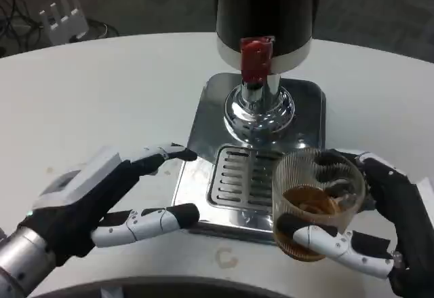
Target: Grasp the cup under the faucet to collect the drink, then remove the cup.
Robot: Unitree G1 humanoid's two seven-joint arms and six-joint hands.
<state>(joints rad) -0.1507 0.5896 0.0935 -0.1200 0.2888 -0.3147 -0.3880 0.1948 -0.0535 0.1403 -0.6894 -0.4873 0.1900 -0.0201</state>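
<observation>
A clear ribbed cup (316, 199) with brown drink in its bottom is held by my right hand (380, 223), fingers wrapped around its side, at the front right corner of the drip tray (234, 176). The cup is off to the right of the faucet (256, 60), a red tap on a black dispenser (264, 13) with a chrome base (260, 108). My left hand (102, 206) hovers open above the table at the tray's left edge, holding nothing.
The dispenser's steel base plate (203, 118) sits on a round white table (102, 94). A white rack-like object (62, 14) and cables lie on the floor beyond the far left edge. A dark curved edge runs along the bottom of the picture.
</observation>
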